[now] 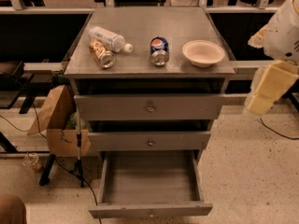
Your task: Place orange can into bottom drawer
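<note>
Camera view: hand (pixel 260 103) hangs beyond cabinet's (pixel 140 27) right edge.

One view only. Camera sits high in front of the cabinet (pixel 187 141), tilted down and forward onto its drawer fronts. Mid-range framing: worktop (pixel 149 22) fills the upper centre, and the open bottom drawer (pixel 149 181) reaches the lower edge. Floor (pixel 252 171) shows on both sides. End effector (pixel 259 104) enters at right edge, clear of the cabinet, about level with the top drawer (pixel 117 107).

warm dim light; sheen on cabinet top (pixel 149 24); tool (pixel 260 99) pale, right edge
</note>
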{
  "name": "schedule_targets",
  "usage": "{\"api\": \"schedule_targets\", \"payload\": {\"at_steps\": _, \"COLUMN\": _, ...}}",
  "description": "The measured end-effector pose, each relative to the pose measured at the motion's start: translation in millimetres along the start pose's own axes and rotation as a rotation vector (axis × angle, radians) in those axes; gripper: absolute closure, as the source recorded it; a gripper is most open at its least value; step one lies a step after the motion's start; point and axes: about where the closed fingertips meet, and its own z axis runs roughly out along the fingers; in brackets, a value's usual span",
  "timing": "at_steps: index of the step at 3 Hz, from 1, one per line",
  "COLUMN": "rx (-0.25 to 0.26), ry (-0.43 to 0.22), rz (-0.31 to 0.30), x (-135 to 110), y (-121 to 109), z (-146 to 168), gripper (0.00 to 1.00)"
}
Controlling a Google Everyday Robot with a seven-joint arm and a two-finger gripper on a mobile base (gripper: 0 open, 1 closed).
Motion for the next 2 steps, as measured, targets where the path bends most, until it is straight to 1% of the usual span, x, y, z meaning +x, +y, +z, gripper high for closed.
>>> {"api": "schedule_targets", "payload": {"at_steps": 1, "rx": 0.01, "ry": -0.123, "rz": 0.111, "x": -34.0, "y": -23.7, "z": 3.7, "gripper": 0.0}}
{"api": "schedule_targets", "payload": {"at_steps": 2, "rx": -0.015, "ry": -0.282, "rz": 0.247, "x": -83.5, "y": -39.4, "z": 13.0, "gripper": 0.0}}
